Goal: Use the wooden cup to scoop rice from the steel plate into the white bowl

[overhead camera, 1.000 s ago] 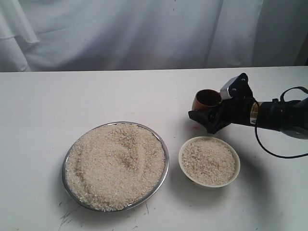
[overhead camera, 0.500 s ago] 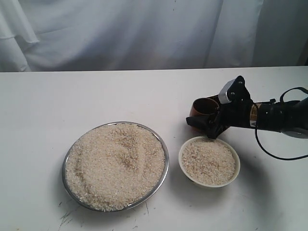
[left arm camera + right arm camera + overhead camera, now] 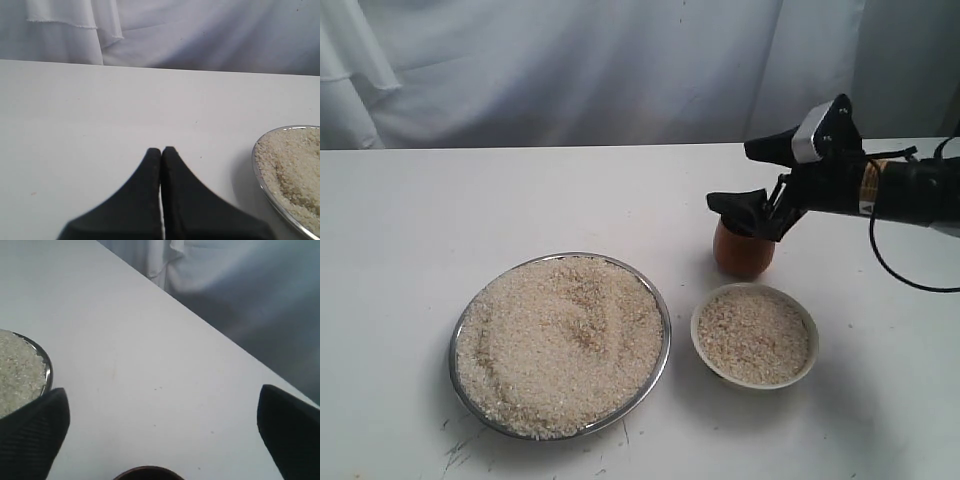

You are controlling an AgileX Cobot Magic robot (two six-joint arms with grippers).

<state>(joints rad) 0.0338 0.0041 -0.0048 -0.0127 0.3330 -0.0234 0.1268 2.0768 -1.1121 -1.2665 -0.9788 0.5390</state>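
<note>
The wooden cup (image 3: 741, 256) stands upright on the table just behind the white bowl (image 3: 699, 318), which holds rice (image 3: 755, 336). My right gripper (image 3: 756, 178) hangs open just above the cup, its lower finger over the cup's mouth and gripping nothing. In the right wrist view the fingers (image 3: 31, 434) stand wide apart, and only the cup's dark rim (image 3: 148, 472) shows. The steel plate (image 3: 663, 312) lies left of the bowl, heaped with rice (image 3: 560, 345). My left gripper (image 3: 161, 150) is shut and empty over bare table beside the plate's rim (image 3: 260, 175); the exterior view does not show it.
A white cloth backdrop (image 3: 620, 70) hangs behind the table's far edge. The right arm's black cable (image 3: 895, 275) loops down toward the table to the right of the bowl. Dark scuff marks (image 3: 455, 450) lie near the front edge by the plate.
The right gripper held the tilted cup low over the table. It has since let go, opened and lifted, and the cup now stands upright on the table.
</note>
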